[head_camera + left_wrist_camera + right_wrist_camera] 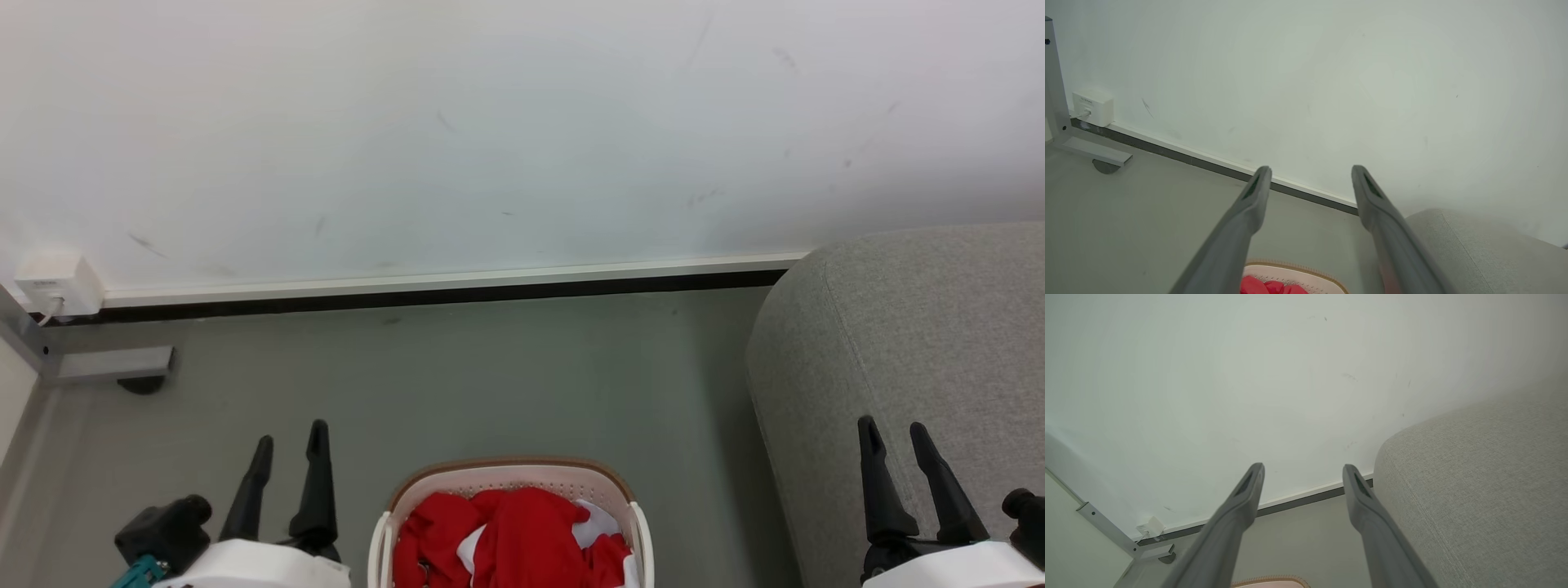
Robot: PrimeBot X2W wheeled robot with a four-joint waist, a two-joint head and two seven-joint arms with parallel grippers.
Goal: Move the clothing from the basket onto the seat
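Observation:
The cream-white basket [506, 475] with its brown rim stands on the floor at the bottom middle of the head view, holding crumpled red clothing [522, 535] with white trim. The grey sofa [914, 343] rises to the right of it. My left gripper [290, 437] hangs open to the left of the basket, nothing between its fingers. My right gripper [894, 431] is open in front of the sofa's rounded edge. The left wrist view catches the basket rim [1306, 270], a bit of red clothing [1269, 287] and the sofa [1478, 253]; the right wrist view shows the sofa [1486, 477] close by.
A white wall with a pale skirting strip runs behind the grey floor [457, 376]. A white socket box [57, 282] and a grey metal table foot [106, 363] sit at the far left. Bare floor lies between the basket and the wall.

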